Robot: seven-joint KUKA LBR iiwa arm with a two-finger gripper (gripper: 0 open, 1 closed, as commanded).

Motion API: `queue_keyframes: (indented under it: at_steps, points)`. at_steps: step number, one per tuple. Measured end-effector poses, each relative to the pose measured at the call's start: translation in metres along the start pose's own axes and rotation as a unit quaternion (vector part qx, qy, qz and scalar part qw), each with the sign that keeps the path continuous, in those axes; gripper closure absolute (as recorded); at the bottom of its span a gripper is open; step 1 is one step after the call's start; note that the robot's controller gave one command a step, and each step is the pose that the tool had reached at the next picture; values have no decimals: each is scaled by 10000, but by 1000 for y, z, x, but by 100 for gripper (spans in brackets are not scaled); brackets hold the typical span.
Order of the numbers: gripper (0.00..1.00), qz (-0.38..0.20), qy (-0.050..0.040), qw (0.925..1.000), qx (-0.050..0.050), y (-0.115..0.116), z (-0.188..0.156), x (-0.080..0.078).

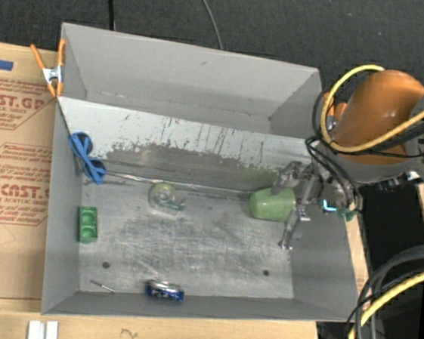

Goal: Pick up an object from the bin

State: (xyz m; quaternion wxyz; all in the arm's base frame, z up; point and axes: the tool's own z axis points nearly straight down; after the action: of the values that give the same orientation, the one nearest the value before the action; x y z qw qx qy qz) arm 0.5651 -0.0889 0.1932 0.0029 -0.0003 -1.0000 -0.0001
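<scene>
**Step in hand.** The claw (289, 212) is down at the right end of the bin (184, 78), against the foot of the right wall. It stands open, with one finger (289, 234) on the near side of a pale green lump (267, 205) and the other on the far side. The right end of the lump lies between them. No clamping on the lump is visible, so I judge this to be the approach stage with the grasp not yet made.

**Position of the thing.** The pale green lump rests on the bin floor, right of centre and near the back wall. It appears to lie on its side, and nothing else touches it.

**Other contents.**
- A small clear round thing (165, 195) lies near the middle of the floor.
- A pair of blue-handled scissors (84, 156) lies in the back left corner.
- A green block (87, 224) sits by the left wall.
- A small dark blue thing (164, 292) sits by the front wall.

All four are well apart from the claw.

**Next move calls for.**
- The fingers should close squarely across the lump.
- The grip should be confirmed before lifting, because a hold on the end alone may let the lump pivot or slip.
- The lift should be straight up and clear of the right wall, which stands close beside the claw.
</scene>
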Motion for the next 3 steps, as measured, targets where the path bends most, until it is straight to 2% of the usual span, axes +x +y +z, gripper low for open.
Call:
queue_keyframes:
  at_steps: [1,2,3]
  points:
    - [0,112,-58,9999,0,-5,80,-18]
    - [0,-698,-25,9976,7,-39,90,16]
    - [100,-710,-41,9975,-11,-36,89,14]
